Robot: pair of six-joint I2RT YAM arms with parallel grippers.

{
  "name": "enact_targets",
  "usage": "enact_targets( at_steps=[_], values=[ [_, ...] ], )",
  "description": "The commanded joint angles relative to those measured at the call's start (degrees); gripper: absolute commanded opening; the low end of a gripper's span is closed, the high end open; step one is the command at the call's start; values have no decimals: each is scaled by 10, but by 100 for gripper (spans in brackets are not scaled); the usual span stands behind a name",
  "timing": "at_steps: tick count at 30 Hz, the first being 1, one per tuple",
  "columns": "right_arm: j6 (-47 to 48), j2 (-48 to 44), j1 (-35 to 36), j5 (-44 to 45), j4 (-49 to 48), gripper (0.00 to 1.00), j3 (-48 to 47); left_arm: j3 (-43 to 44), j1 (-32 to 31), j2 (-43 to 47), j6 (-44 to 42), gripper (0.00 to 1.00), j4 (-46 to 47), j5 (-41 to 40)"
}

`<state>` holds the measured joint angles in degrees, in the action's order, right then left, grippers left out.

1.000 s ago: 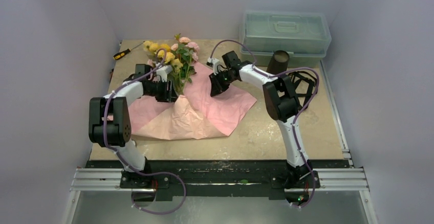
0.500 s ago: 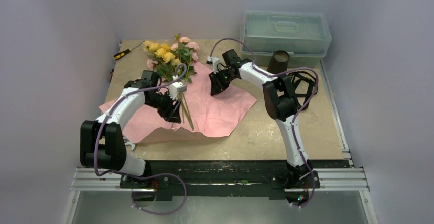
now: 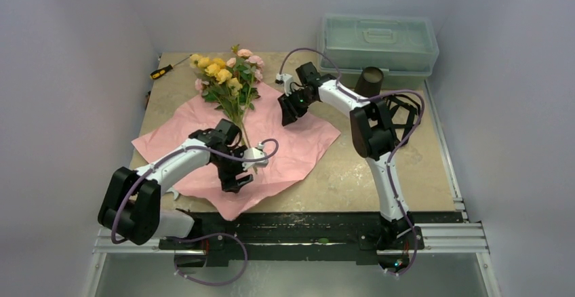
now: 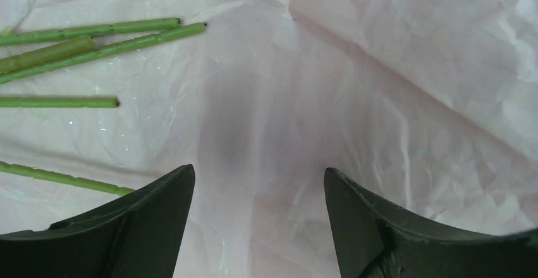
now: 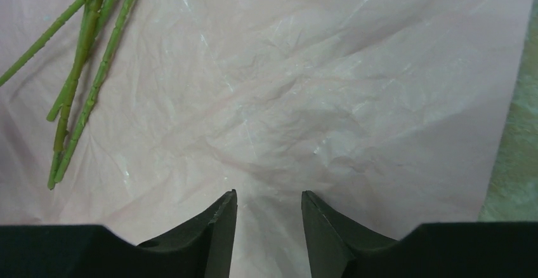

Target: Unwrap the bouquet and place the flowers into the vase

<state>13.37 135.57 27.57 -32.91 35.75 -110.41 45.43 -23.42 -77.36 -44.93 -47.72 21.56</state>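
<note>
1. Nearest the bases, the left gripper (image 3: 235,180) hung low over the near part of the pink paper (image 3: 298,148). Only its wrist camera showed the jaws standing wide apart with nothing between them, and green stem ends (image 4: 95,33) lying on the creased sheet to their left.
2. Farther in, the right gripper (image 3: 288,115) pointed down at the paper's far half. Its own camera showed a narrower gap, also empty, with stems at upper left and the paper's edge meeting the table at the right.
3. Only the top view showed the flowers (image 3: 227,80) whole. They lay unwrapped on the spread sheet, stems toward the near side and yellow and peach heads at its far edge.
4. The table (image 3: 380,175) was a mottled beige slab. At far right the vase (image 3: 370,81) stood upright, well apart from the flowers and just in front of a translucent lidded box (image 3: 376,39). A screwdriver (image 3: 163,71) lay at the far left corner. Plain pale walls closed the sides.
5. The left arm lay low, its forearm crossing rightward. The right arm rose from its base, folded at the elbow and reached leftward.
</note>
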Motion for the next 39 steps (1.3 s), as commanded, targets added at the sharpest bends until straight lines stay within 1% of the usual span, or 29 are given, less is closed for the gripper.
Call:
enact_targets(
  at_steps=[1, 2, 4, 6, 8, 14, 18, 21, 23, 24, 25, 26, 27, 29, 31, 34, 35, 39],
  values=[
    [26, -30, -36, 60, 60, 50, -8, -26, -25, 13, -18, 75, 75, -67],
    [27, -37, -45, 65, 66, 52, -7, -28, -27, 12, -16, 75, 83, -70],
    [27, -50, -66, 75, 80, 60, -5, -32, -31, 11, -12, 75, 98, -79],
    [31, -57, -81, 91, 97, 70, -5, -38, -37, 11, -9, 76, 116, -92],
    [39, -62, -89, 114, 107, 75, -2, -43, -41, 10, -4, 76, 136, -104],
    [58, -68, -94, 159, 136, 74, 3, -48, -47, 13, 4, 75, 171, -126],
    [86, -66, -98, 152, 181, 72, 16, -54, -48, 22, 6, 75, 176, -133],
    [109, -57, -100, 123, 225, 67, 16, -54, -47, 34, 30, 76, 194, -143],
    [119, -49, -100, 98, 252, 62, 9, -45, -39, 33, 88, 83, 226, -166],
    [119, -46, -100, 91, 262, 59, 7, -32, -16, 24, 114, 85, 232, -159],
    [119, -44, -100, 86, 267, 56, 6, -8, 16, 12, 141, 85, 229, -135],
    [119, -42, -100, 83, 268, 52, 7, 18, 59, -5, 169, 85, 227, -109],
    [118, -41, -100, 82, 265, 44, 9, 47, 100, -23, 195, 84, 224, -84],
    [112, -40, -100, 86, 255, 32, 11, 98, 168, -53, 231, 83, 228, -42],
    [108, -37, -100, 96, 240, 20, 7, 151, 228, -93, 249, 82, 240, -25],
    [103, -30, -100, 107, 232, 2, -6, 240, 308, -169, 249, 80, 223, 2],
    [100, -29, -100, 111, 228, 0, -9, 274, 331, -195, 248, 80, 215, 10],
    [92, -29, -100, 126, 210, 0, -11, 395, 394, -307, 230, 83, 169, 17]
  ],
)
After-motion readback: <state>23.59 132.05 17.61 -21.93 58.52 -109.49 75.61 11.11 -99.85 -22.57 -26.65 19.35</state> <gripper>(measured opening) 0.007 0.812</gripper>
